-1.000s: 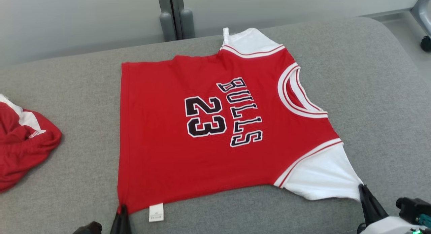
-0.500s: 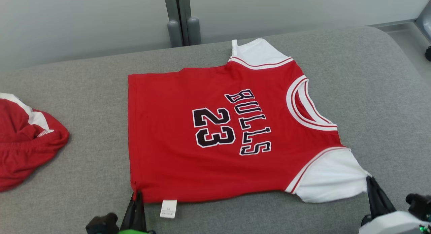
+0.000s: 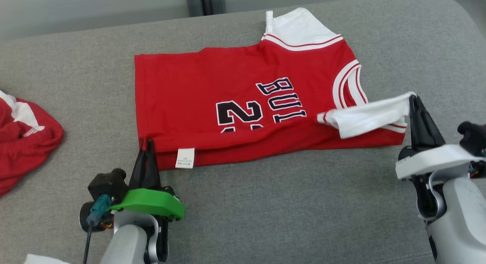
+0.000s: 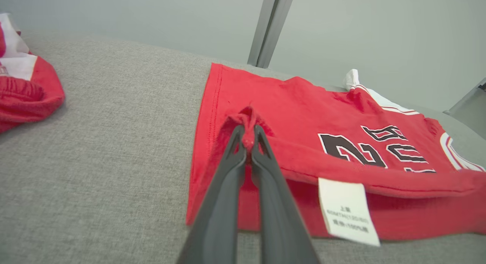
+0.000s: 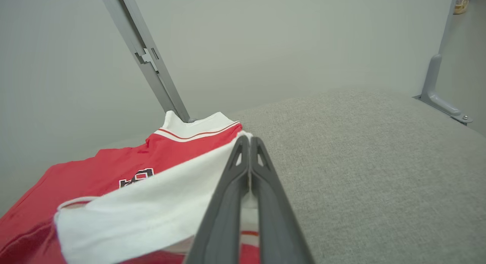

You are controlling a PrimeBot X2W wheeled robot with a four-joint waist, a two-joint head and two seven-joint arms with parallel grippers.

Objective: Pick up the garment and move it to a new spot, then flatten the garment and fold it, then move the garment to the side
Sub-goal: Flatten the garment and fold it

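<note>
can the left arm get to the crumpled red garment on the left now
Probably not yet: the left gripper is shut on the jersey at its hem. The crumpled red garment lies apart to its left, just grey cushion between, so likely once it lets go.

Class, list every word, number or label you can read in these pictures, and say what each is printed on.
"BU" plus a half-covered third letter: black lettering on the red jersey, cut off by the fold.
"2" plus a mostly hidden second digit: same jersey.
White care tag at its hem: print too small to read.
Small label on the other red garment: unreadable.
</note>
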